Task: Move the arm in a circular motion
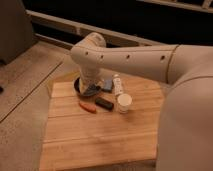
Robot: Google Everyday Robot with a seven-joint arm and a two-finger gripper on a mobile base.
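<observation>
Arm [150, 59]: cream, reaches from the right foreground to a bent joint over the far left of the wooden table [100, 145], then turns down. Gripper [90, 88]: high above the table; grip state cannot be told. On the table: white bottle [118, 85], white cup [124, 102], black block [104, 103].

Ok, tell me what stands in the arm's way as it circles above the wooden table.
The arm reaches over the table, its hand high above it. The white bottle and white cup stand on the table; a low circle could hit them.
</observation>
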